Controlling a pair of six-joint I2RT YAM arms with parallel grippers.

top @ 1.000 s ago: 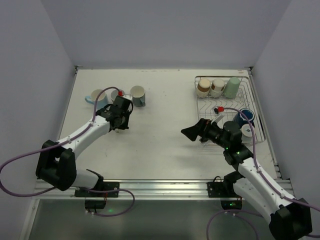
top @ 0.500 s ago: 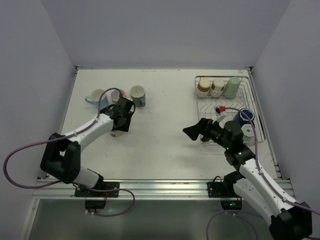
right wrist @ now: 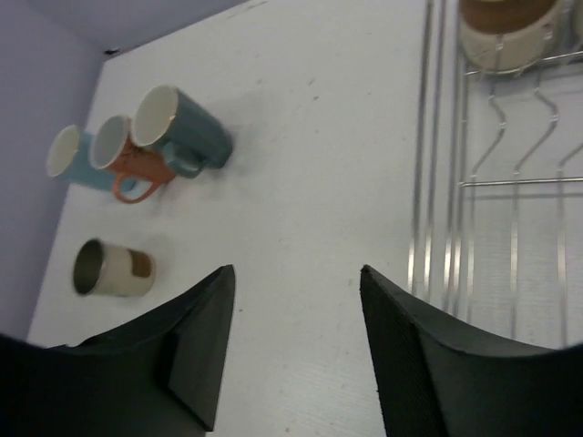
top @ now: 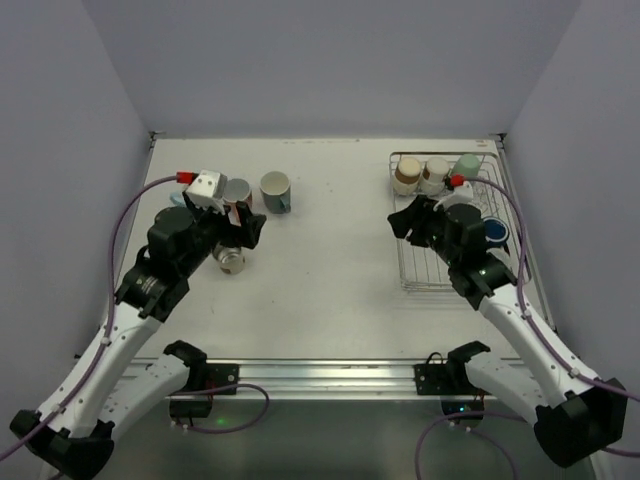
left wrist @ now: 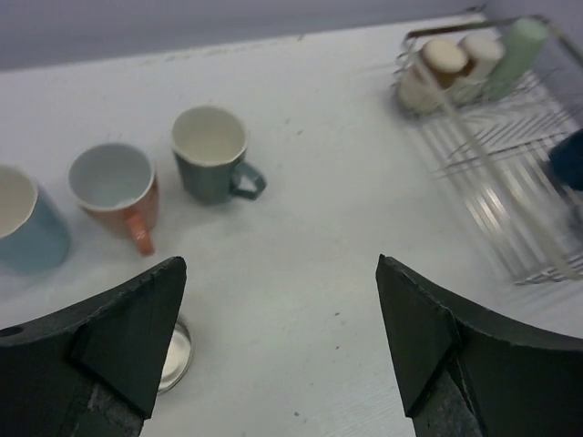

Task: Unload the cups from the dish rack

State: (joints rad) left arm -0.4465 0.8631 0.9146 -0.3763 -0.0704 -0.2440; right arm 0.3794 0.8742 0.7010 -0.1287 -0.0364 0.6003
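Four cups are out of the dish rack (top: 415,265) and stand on the left part of the table (top: 330,290). A light blue mug (left wrist: 23,223), a salmon mug (left wrist: 114,187) and a grey-teal mug (left wrist: 211,164) form a tidy row, mouths up. A cream-and-brown mug (right wrist: 109,267) stands alone, a little nearer to us. We judge the grouping deliberate: it keeps the unloaded cups well apart from the rack and leaves the middle of the table free for carrying.

Our left gripper (left wrist: 281,300) hangs above that near mug, fingers spread wide with nothing between them. The mug stands free below the left finger, so we count it as delivered.

At least four cups wait in the rack. A brown-and-cream mug (top: 406,175), a cream mug (top: 435,172) and a pale green mug (top: 466,170) crowd its far end. A dark blue mug (top: 493,232) sits by its right side, partly hidden by our right arm.

Our right gripper (right wrist: 296,282) hovers by the rack's left rim, fingers apart and empty. In our judgement it is placed there to fetch the next cup.
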